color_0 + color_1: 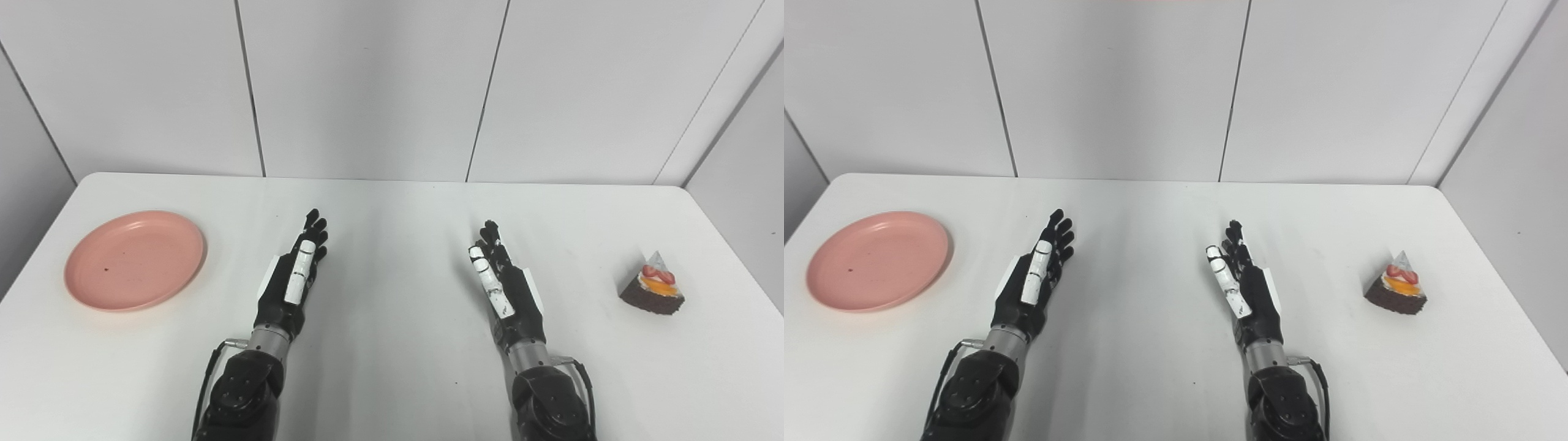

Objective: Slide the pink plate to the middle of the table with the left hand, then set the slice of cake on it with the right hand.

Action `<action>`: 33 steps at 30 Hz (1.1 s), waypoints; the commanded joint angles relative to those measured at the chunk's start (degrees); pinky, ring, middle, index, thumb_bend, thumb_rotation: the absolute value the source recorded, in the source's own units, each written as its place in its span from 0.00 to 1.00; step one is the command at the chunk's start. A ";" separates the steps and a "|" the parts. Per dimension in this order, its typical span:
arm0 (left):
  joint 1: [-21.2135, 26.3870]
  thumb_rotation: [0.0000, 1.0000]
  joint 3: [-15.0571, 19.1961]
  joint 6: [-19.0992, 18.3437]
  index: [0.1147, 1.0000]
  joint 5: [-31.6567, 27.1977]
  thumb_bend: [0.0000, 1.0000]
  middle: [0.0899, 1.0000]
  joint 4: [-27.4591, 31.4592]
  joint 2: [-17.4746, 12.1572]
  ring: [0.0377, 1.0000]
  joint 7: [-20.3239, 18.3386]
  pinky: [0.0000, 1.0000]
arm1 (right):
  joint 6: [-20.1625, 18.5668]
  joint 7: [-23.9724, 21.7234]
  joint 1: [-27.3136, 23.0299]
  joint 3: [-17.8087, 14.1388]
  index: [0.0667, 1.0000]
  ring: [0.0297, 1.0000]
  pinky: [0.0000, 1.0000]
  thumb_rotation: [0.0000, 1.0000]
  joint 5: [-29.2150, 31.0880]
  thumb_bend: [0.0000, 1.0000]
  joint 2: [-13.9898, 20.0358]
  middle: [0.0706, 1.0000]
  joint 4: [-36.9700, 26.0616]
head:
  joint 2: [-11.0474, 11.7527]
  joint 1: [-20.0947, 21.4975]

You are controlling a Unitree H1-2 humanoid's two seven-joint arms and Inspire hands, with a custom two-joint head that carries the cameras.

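The pink plate (pixel 135 259) lies empty at the left side of the white table (pixel 392 208). The slice of chocolate cake (pixel 653 285), topped with fruit, stands at the right side. My left hand (pixel 295 278) is open with fingers straight, held on edge over the table, well to the right of the plate. My right hand (pixel 503 283) is open the same way, well to the left of the cake. Both hands hold nothing. The plate (pixel 878 260) and cake (pixel 1397 286) also show in the right eye view.
A white panelled wall (pixel 367 86) stands behind the table's far edge. The stretch of table between my two hands is bare.
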State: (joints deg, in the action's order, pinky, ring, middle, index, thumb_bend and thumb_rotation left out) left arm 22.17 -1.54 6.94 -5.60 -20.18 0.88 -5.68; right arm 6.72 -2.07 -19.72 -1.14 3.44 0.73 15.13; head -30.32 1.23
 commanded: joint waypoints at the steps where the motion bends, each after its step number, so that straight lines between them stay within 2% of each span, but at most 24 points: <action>1: -3.07 1.00 0.11 0.51 1.00 -0.12 0.72 1.00 -2.04 -0.33 1.00 -0.69 1.00 | 2.45 -0.33 -1.81 -0.06 1.00 1.00 1.00 0.75 0.38 0.66 -0.02 1.00 -1.77 | -0.08 -0.05; 33: -2.93 1.00 0.38 1.26 1.00 -0.48 0.73 1.00 -2.70 -0.31 1.00 -0.97 1.00 | 2.31 -0.66 -1.99 0.21 1.00 1.00 1.00 0.75 0.89 0.65 -0.06 1.00 -1.51 | -0.13 0.01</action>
State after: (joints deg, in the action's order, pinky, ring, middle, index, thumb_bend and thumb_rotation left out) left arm 22.25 -1.46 7.22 -5.85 -20.44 0.89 -6.11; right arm 6.72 -2.21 -19.74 -0.98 3.98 0.72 15.16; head -30.41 1.32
